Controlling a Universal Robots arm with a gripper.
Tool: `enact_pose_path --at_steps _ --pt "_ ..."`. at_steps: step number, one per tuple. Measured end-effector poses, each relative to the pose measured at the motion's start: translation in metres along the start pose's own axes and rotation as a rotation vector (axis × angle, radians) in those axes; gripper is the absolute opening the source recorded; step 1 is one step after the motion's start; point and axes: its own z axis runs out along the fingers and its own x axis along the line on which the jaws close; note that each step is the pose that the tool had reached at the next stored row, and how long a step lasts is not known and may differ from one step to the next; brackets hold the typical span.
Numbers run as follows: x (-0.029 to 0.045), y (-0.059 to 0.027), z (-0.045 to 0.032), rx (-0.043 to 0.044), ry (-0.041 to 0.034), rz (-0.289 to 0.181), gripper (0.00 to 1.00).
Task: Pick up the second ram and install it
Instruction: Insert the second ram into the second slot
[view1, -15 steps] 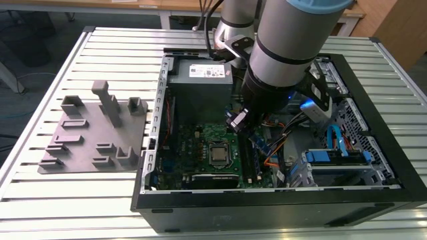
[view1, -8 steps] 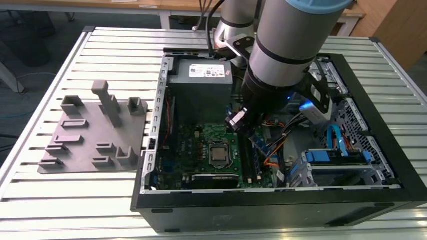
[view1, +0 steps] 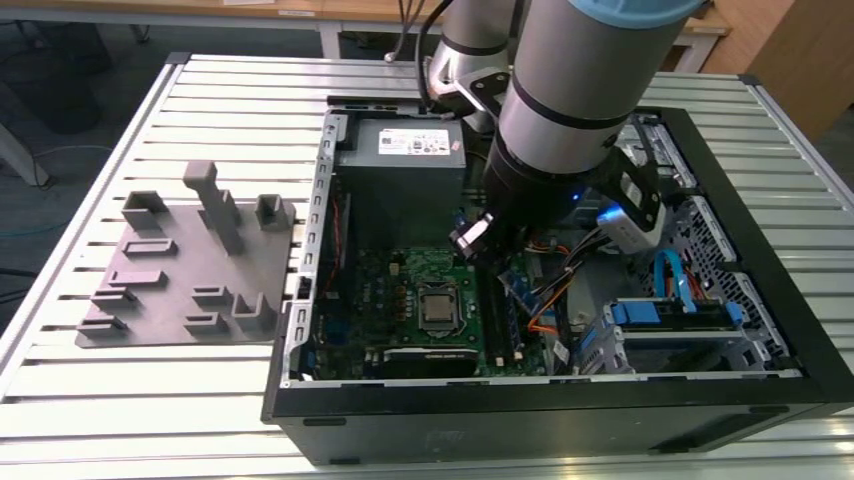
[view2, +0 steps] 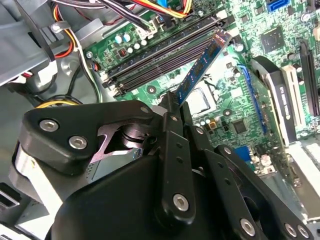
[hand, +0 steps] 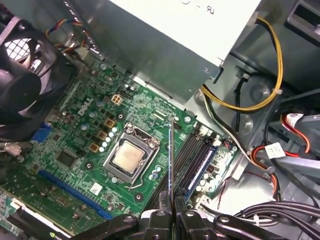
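Gripper fingers are pinched tight on one end of the second ram, which shows edge-on in the first wrist view. Its long axis runs straight out from the fingertips. The free end points toward the motherboard, over the black memory sockets beside the processor socket, and is not yet seated. In the exterior view, the arm slants steeply down into the open computer case.
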Motion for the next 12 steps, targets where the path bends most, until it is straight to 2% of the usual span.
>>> enact_pose_path --at_steps 12 --pt "0.0000 0.0000 0.0000 0.0026 -0.0071 0.081 0.11"
